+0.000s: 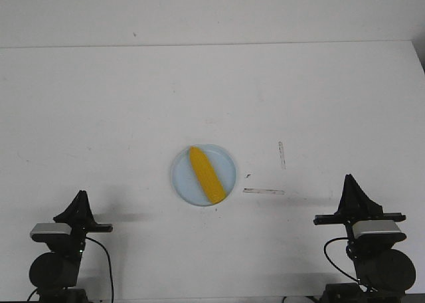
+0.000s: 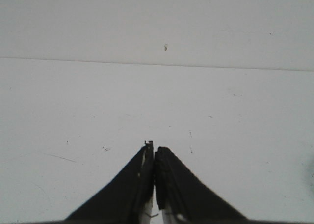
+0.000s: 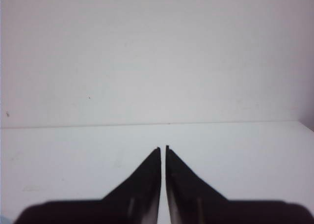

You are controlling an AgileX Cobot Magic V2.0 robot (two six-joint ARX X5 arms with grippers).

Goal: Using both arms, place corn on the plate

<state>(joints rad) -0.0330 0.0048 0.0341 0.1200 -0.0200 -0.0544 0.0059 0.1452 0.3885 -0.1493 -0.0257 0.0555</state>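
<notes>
The yellow corn [image 1: 204, 175] lies slantwise on the pale blue plate [image 1: 182, 179] in the middle of the white table, its pointed end toward the far left. My left gripper [image 1: 80, 197] is shut and empty at the near left, well apart from the plate. My right gripper [image 1: 348, 179] is shut and empty at the near right, also well apart from the plate. In the left wrist view the gripper [image 2: 154, 146] has its jaws pressed together over bare table. In the right wrist view the gripper [image 3: 163, 148] shows only a hairline gap. Neither wrist view shows the corn, and each shows only a sliver of the plate.
A strip of clear tape [image 1: 263, 191] and a short pale mark [image 1: 281, 155] lie on the table right of the plate. The table's far edge [image 1: 212, 44] meets a white wall. Black cables trail at both arm bases.
</notes>
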